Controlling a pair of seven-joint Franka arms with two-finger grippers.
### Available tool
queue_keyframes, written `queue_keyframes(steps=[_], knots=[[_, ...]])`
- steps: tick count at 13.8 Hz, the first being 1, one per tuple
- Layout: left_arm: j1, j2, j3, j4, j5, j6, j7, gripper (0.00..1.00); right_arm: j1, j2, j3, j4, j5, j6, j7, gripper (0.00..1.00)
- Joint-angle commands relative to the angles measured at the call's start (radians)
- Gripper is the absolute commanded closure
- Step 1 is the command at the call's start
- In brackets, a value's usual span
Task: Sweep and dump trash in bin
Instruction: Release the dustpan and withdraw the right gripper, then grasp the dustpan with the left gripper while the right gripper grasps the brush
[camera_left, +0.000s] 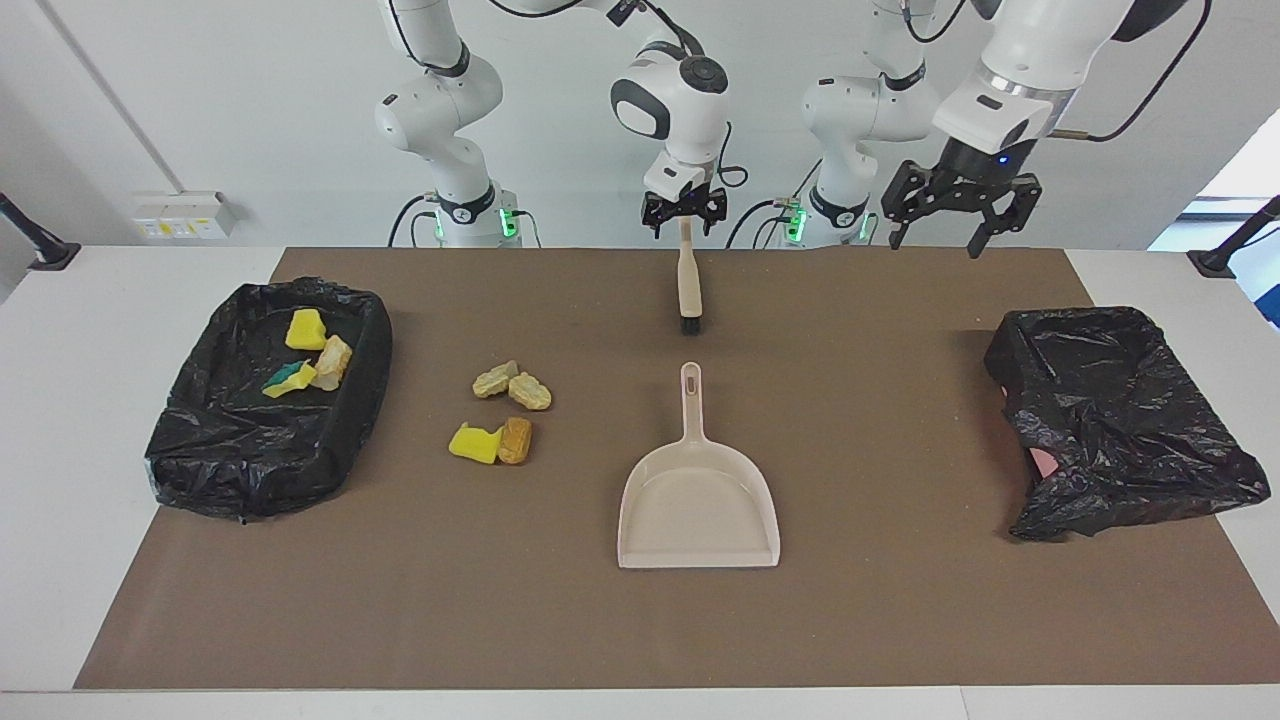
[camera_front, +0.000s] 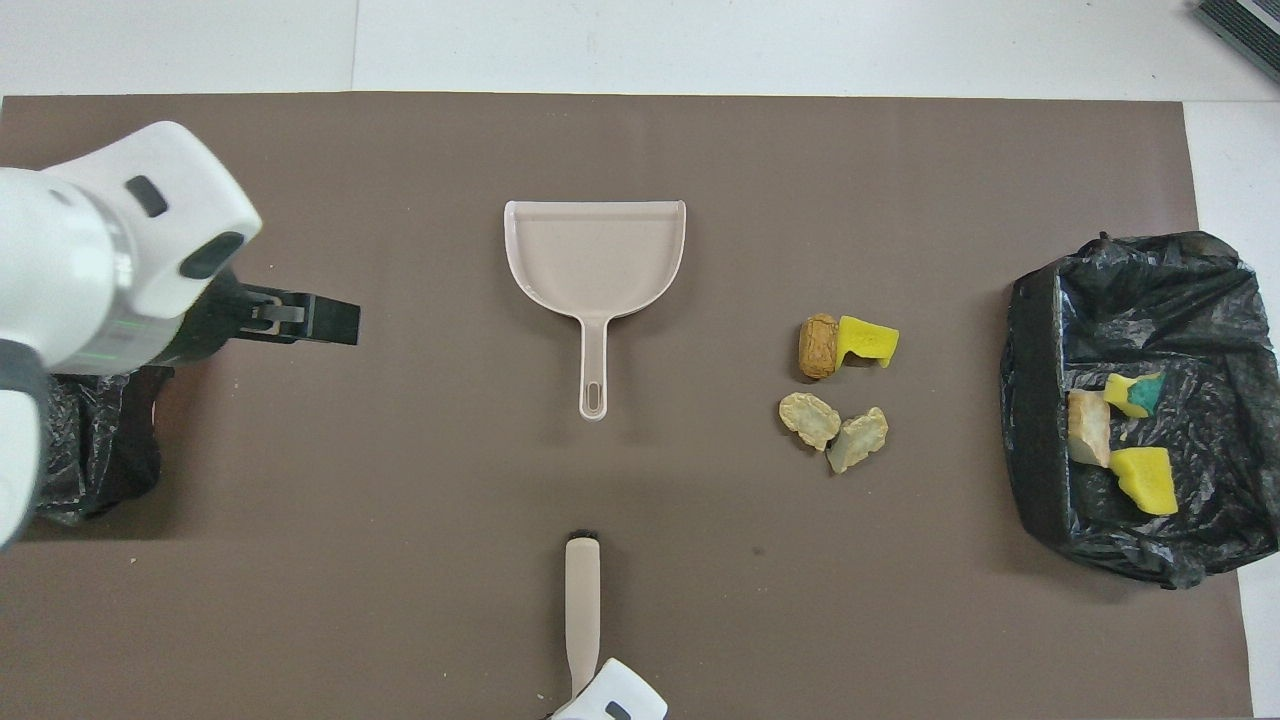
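Now both your claws stand spread.
Your right gripper (camera_left: 684, 222) hangs over the brush (camera_left: 688, 290) handle, your left gripper (camera_left: 933, 238) over the mat; four trash chunks (camera_left: 500, 415) lie between dustpan (camera_left: 698, 500) and bin (camera_left: 330, 450).

Both arms are glossy white, built of rounded segments, with dark grey rings at the joints and a round dark grey cap on the wrist housing. Black cables loop along the upper links. Green lights glow at both bases. Above its fingers, each black, angular gripper, the left gripper (camera_left: 937, 222) and the right gripper (camera_left: 684, 214), carries a white flange with a small dark slot.
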Motion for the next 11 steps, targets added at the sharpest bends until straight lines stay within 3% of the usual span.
queue_keyframes(steps=[1,4,5,8,11], knots=[[-0.062,0.041,0.015,-0.024,0.0,0.081,-0.07,0.0,0.029,-0.017,-0.004,-0.048,0.026,0.072,0.04,0.0],[-0.155,0.095,0.015,-0.07,0.0,0.189,-0.15,0.0,0.044,-0.016,-0.004,-0.055,0.026,0.08,0.045,0.0],[-0.174,0.124,0.015,-0.078,-0.002,0.237,-0.165,0.0,0.044,-0.015,-0.004,-0.055,0.026,0.081,0.046,0.19],[-0.198,0.199,0.014,-0.072,0.0,0.294,-0.187,0.0,0.043,-0.015,-0.004,-0.059,0.057,0.107,0.046,1.0],[-0.237,0.314,0.015,-0.069,0.008,0.393,-0.225,0.0,0.034,0.008,-0.01,-0.038,0.058,0.109,0.048,1.0]])
